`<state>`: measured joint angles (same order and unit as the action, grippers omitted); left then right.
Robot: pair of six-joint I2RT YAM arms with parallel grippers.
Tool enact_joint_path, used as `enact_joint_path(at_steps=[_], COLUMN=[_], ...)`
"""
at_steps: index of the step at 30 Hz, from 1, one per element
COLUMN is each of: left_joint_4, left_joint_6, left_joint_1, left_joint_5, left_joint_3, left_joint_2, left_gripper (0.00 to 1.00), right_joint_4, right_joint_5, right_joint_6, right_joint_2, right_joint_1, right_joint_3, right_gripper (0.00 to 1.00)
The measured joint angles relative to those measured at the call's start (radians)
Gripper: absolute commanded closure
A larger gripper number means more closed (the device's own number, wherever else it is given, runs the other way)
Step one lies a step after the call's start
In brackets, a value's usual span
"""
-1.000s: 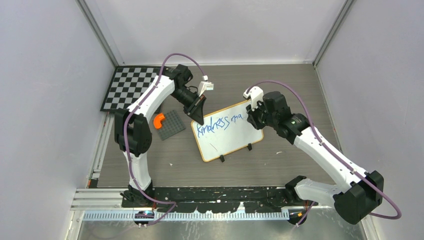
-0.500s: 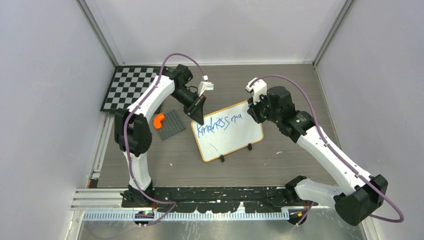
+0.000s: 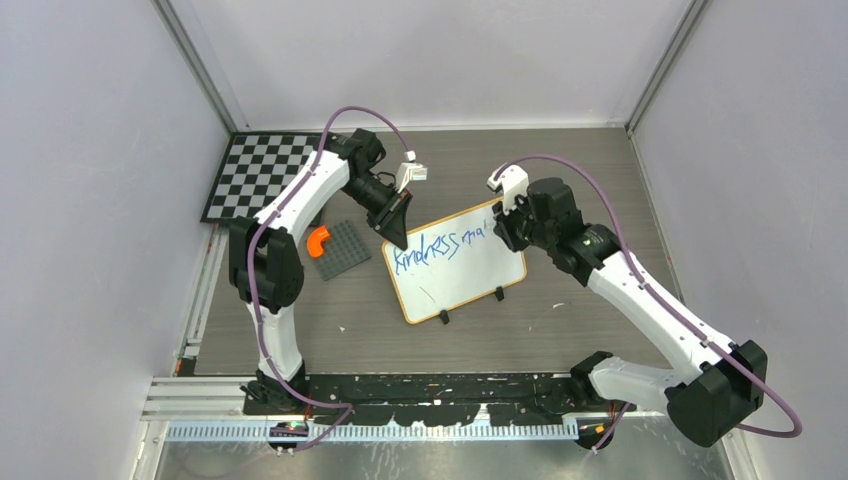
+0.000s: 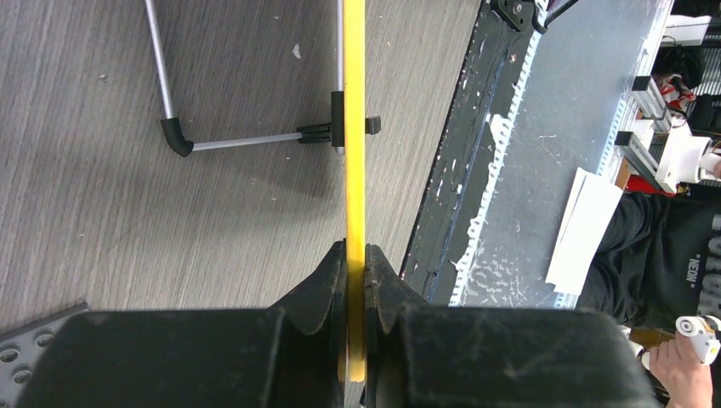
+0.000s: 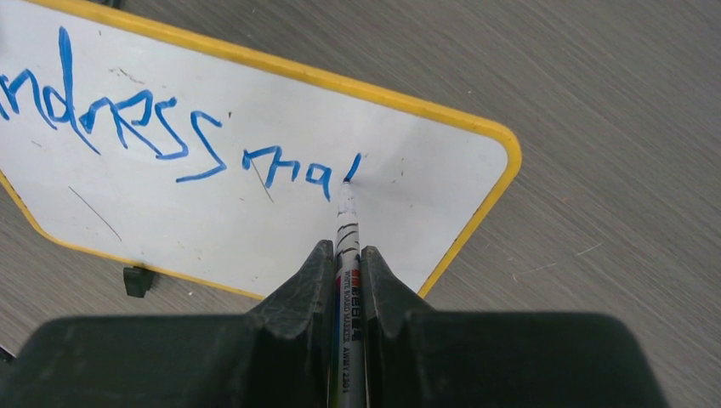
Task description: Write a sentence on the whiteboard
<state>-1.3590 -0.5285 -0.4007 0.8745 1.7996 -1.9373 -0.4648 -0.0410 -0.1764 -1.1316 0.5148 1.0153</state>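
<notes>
The whiteboard (image 3: 462,283), white with a yellow-orange frame, stands tilted in the middle of the table. The sentence (image 3: 432,248) is one line of blue writing, "kindness ma" plus a short upright stroke (image 5: 353,166). My right gripper (image 5: 344,249) is shut on a white whiteboard marker (image 5: 347,228), whose blue tip touches the board at that stroke, near the board's upper right corner. From above, the right gripper (image 3: 503,226) hangs over that corner. My left gripper (image 4: 355,247) is shut on the board's frame edge (image 4: 354,127), at the upper left corner (image 3: 397,230).
A black-and-white checkerboard (image 3: 258,175) lies at the back left. A grey studded plate (image 3: 347,250) with an orange curved piece (image 3: 317,241) sits left of the board. The board's black foot (image 4: 338,129) and thin metal stand leg (image 4: 246,140) rest on the wood-grain table.
The right gripper drew back from the board with the marker, then returned. A new short blue stroke now stands after "ma". The left arm has not moved.
</notes>
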Motion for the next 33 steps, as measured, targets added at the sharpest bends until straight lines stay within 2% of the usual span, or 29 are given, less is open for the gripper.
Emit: enact_joint_path(at_steps=[10,22,33], left_joint_4=[-0.001,-0.002,-0.002], left_joint_6=[0.0,0.0,0.0], left_joint_1=[0.0,-0.001,-0.002], left_joint_5=[0.0,0.0,0.0], left_joint_3=[0.0,0.0,0.0], left_joint_2=[0.0,0.0,0.0], left_gripper=[1.0,1.0,1.0], right_joint_4=[-0.021,-0.033,-0.025], right_joint_5=[-0.009,0.008,0.022], right_joint_6=[-0.002,-0.01,-0.018], right_joint_2=[0.019,0.019,-0.001], right_joint_1=[0.0,0.0,0.0], right_joint_3=[-0.045,0.054,0.042], right_gripper=[1.0,1.0,1.0])
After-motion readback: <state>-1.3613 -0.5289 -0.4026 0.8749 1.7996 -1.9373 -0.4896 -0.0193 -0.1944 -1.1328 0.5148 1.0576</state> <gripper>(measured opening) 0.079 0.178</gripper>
